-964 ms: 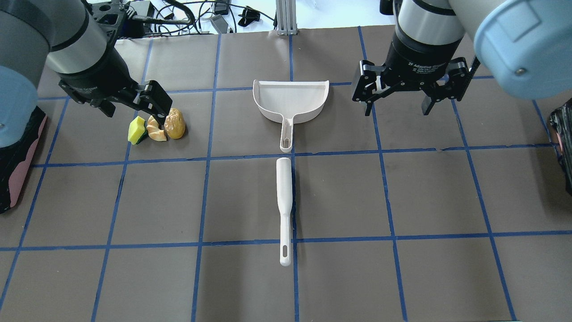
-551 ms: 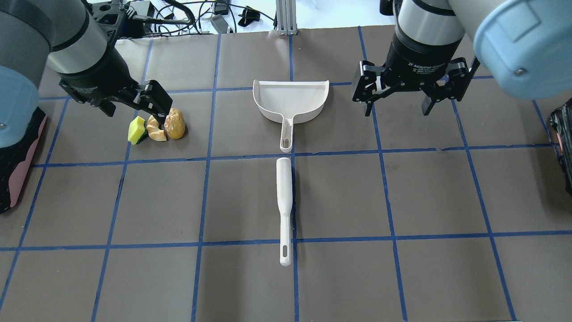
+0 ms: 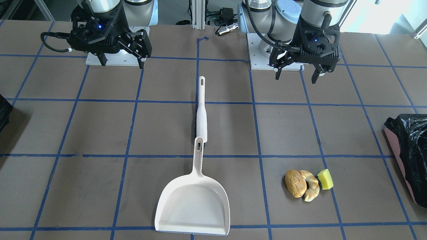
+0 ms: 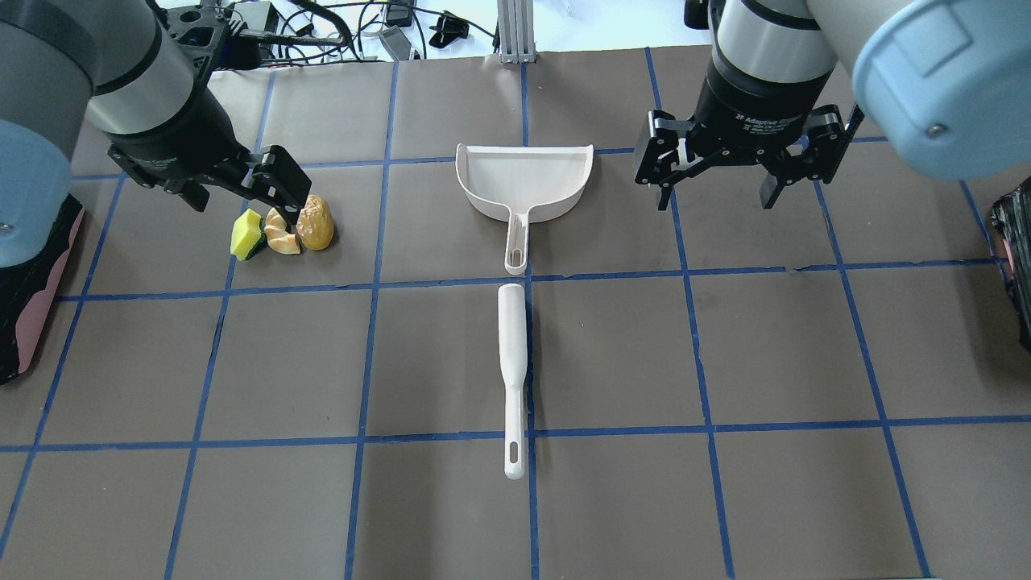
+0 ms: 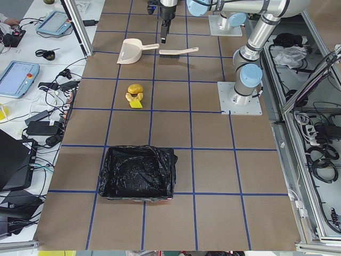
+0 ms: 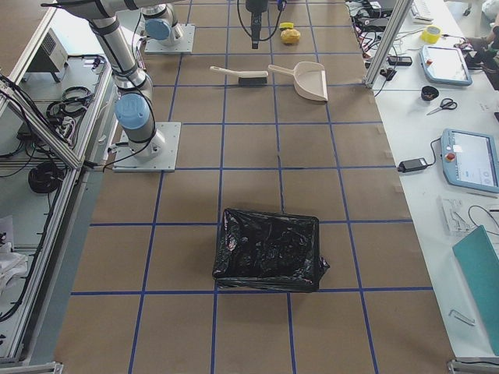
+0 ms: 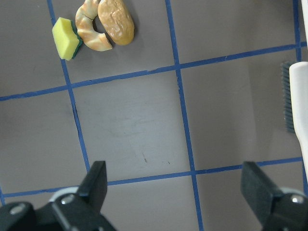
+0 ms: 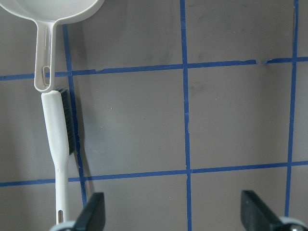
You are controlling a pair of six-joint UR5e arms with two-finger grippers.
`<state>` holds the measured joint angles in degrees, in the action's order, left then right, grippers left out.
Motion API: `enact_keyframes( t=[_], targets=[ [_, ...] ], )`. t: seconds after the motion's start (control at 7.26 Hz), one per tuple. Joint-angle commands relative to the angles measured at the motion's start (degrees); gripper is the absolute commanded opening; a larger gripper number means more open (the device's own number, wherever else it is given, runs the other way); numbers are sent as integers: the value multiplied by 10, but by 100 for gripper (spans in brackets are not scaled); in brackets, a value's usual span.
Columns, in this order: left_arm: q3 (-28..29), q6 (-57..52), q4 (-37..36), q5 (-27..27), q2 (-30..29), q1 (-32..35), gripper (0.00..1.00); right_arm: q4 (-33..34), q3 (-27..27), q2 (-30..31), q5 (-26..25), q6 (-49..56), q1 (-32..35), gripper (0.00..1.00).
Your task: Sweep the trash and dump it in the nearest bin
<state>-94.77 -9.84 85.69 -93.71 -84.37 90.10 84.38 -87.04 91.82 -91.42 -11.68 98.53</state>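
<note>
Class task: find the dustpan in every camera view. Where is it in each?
Front-facing: dustpan at lower centre.
Overhead: dustpan upper centre.
Exterior left: dustpan top left.
Exterior right: dustpan top, right of centre.
Left wrist: not in view.
Right wrist: dustpan top left, cut off.
Landmark: the brush, end to end with its handle.

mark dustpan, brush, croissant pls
dustpan [image 4: 523,184]: overhead exterior view, floor of the pan.
brush [image 4: 511,322]: overhead exterior view, white back of the head.
croissant [image 3: 313,187]: exterior front-facing view, middle of the curve.
</note>
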Motion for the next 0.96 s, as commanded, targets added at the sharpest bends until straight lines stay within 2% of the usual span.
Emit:
enact_keyframes(
  t=[0.0,0.83],
  targets=[
    [-1,0,0,-1,0,0,100,-3,-1,0,0,0,1,100],
    [-2,8,-5,2,-1,1,100,-5,-3,1,-1,-3,3,100]
  ],
)
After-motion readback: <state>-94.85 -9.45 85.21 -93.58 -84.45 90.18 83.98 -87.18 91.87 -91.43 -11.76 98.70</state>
